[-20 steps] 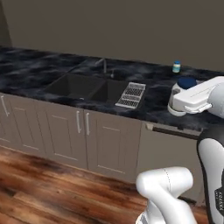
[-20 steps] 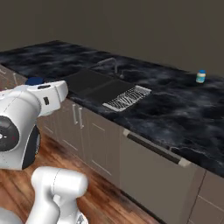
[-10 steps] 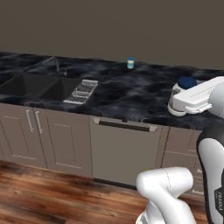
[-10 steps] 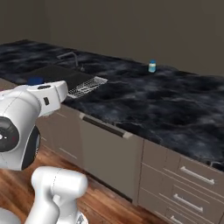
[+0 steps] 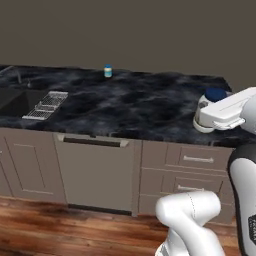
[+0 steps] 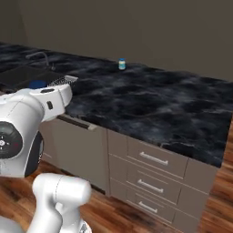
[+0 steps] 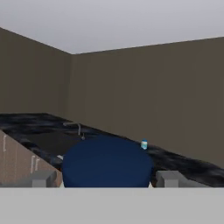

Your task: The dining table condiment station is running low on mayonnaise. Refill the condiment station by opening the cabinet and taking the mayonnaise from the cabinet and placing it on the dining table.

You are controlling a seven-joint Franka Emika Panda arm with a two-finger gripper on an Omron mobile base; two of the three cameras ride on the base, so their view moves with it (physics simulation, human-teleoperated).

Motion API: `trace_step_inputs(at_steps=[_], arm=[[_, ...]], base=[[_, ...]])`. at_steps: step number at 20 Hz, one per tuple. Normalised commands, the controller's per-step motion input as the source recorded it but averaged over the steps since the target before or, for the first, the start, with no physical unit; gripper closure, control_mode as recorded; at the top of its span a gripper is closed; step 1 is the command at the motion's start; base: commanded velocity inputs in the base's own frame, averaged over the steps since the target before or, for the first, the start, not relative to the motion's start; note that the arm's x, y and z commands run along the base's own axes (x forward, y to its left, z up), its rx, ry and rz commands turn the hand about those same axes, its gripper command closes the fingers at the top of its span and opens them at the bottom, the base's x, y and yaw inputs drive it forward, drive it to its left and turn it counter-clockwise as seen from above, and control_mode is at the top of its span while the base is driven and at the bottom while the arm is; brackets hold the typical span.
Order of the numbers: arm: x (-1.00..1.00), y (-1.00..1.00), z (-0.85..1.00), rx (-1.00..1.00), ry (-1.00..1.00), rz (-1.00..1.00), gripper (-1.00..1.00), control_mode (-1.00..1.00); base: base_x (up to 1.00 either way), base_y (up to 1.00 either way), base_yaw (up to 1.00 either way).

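1. Gripper [image 7: 105, 179] fingers spread wide around the mayonnaise [image 7: 106, 161], pinching its sides.
2. Mayonnaise dark lid [image 5: 215, 94] shows at the hand, in front of the counter [image 5: 140, 105].
3. Small jar [image 5: 107, 71] stands at counter's back.

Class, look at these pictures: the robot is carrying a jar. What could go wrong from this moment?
1. The mayonnaise sits between the fingers of the hand, held out in the air in front of the dark counter. A jolt from the base might shake it loose.
2. A similar blue-lidded jar stands at the back of that counter, so the two could be confused.
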Motion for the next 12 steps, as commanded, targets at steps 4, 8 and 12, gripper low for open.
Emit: trace_step_inputs(at_steps=[4,8,12], arm=[[0.0,0.0,0.0,0.0,0.0,0.0,1.0,1.0],[0.0,0.0,0.0,0.0,0.0,0.0,1.0,1.0],[0.0,0.0,0.0,0.0,0.0,0.0,1.0,1.0]], base=[[0.0,-0.92,-0.16],[0.0,-1.0,-0.05],[0.0,-1.0,-0.01]])
